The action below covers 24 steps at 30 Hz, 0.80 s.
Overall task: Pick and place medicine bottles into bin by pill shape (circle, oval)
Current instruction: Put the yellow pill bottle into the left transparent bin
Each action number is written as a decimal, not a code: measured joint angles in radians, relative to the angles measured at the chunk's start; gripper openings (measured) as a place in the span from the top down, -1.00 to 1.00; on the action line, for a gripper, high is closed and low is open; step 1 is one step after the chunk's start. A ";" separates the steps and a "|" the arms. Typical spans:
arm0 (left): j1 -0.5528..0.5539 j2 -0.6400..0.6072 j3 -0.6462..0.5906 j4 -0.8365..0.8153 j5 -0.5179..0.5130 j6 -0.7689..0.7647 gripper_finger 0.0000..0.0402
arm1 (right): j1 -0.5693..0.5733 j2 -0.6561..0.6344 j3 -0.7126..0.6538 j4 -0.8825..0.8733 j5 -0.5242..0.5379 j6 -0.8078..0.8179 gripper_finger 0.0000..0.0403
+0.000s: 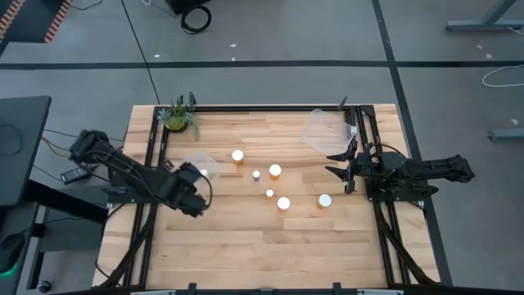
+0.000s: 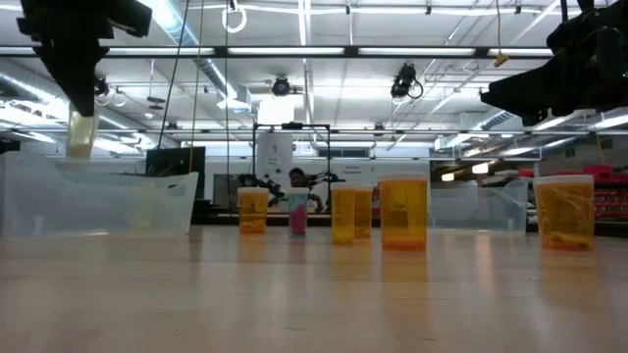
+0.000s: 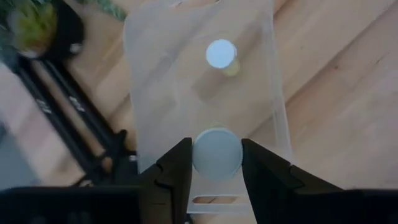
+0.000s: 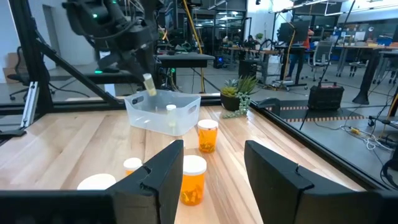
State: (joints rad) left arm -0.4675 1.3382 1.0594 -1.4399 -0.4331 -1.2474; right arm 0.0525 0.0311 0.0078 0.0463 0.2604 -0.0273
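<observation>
Left gripper (image 3: 216, 163) clamped on a white-capped medicine bottle (image 3: 217, 153), held in the air directly above the left clear bin (image 1: 202, 164). One small bottle (image 3: 221, 56) already standing inside that bin. Six more bottles standing on the wooden table (image 1: 246, 246) to the right of the bin: nearest (image 1: 237, 156), then a small one (image 1: 256, 174), then (image 1: 275, 170), (image 1: 283, 203) and farthest (image 1: 325, 200). Second clear bin (image 1: 326, 129) well apart, toward the table's far right corner. Potted plant (image 1: 178, 115) just behind the left bin. Right gripper (image 1: 350, 169) hovering over the table beyond the farthest bottle, well apart from the left bin, fingers part open, holding nothing.
</observation>
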 joint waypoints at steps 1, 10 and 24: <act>0.000 -0.025 -0.027 0.025 0.000 -0.021 0.33 | 0.000 0.000 0.000 0.000 0.000 0.000 0.12; 0.000 -0.145 -0.273 0.260 0.031 -0.145 0.29 | 0.000 0.000 0.000 0.000 0.000 0.000 0.12; 0.000 -0.144 -0.356 0.359 0.125 -0.182 0.26 | 0.000 0.000 0.000 0.000 0.000 0.000 0.12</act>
State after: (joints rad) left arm -0.4675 1.1946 0.7036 -1.0813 -0.3085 -1.4296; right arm 0.0528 0.0311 0.0078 0.0463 0.2604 -0.0273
